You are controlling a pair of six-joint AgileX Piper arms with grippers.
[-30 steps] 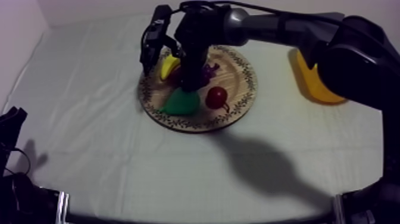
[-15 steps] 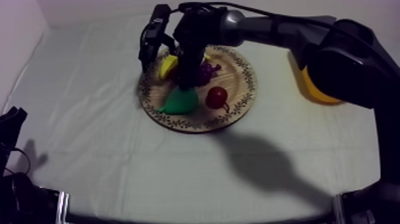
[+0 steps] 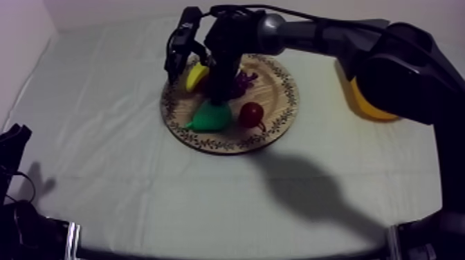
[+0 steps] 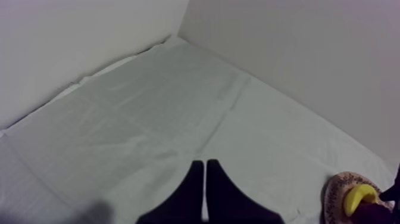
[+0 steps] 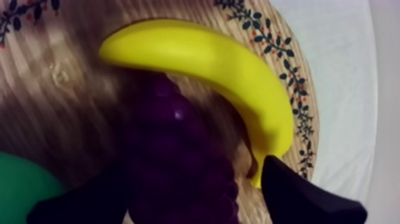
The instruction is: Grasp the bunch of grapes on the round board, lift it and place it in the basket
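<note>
Right gripper (image 5: 190, 176): low over the wooden board (image 3: 278, 75), pointing down near the board's middle, on an arm reaching in from the far right.
Right fingers (image 5: 303, 196): spread wide, one at each side of the bunch of grapes (image 5: 178, 149), with a sliver of board showing between the bunch and the finger on the banana's side.
Grapes: purple, lying on the board near its centre, straight below the right gripper and between its fingers, not lifted that I can see.
Banana (image 5: 208, 59): on the board, curving round the end of the grapes farthest from the right gripper, just beside them.
Pear (image 3: 211, 117): green, on the board's near part, close to the gripper.
Small red fruit (image 3: 252, 113): on the board, just beside the pear, toward the basket.
Yellow basket (image 3: 363, 93): off the board to its right, partly behind the right arm.
Left gripper (image 4: 205, 164): fingers pressed together in a narrow wedge, holding nothing, over bare cloth (image 3: 104, 145) well apart from the board.
</note>
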